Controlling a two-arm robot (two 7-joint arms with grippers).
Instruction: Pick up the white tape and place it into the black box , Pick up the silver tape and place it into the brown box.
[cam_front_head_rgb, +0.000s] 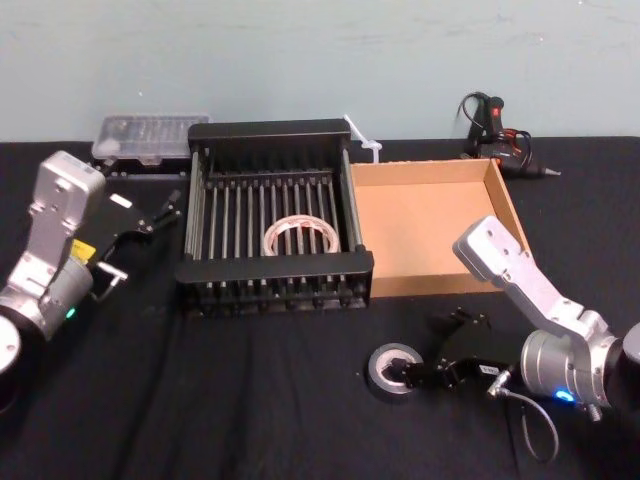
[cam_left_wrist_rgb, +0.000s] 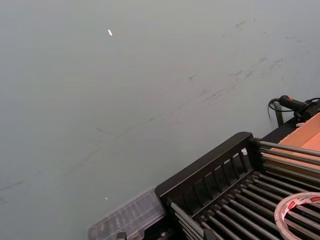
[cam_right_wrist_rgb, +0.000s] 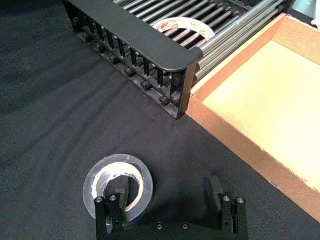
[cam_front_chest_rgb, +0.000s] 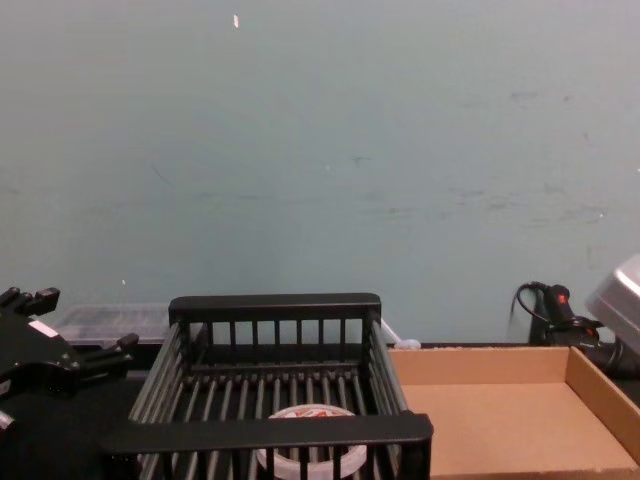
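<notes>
right tool (cam_right_wrist_rgb: 167, 186) low (fingers (cam_right_wrist_rgb: 214, 189) spread) at silver tape (cam_right_wrist_rgb: 117, 162), left tool (cam_front_head_rgb: 165, 210) raised

Even diffuse light; faint shadows; glare on brown box (cam_right_wrist_rgb: 280, 100)

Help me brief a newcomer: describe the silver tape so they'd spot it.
The black box and brown box stand side by side. Before them on the cloth, at the right gripper, lies the silver tape. It is small, thick, grey; the white tape is a thin ring in the black box.
</notes>
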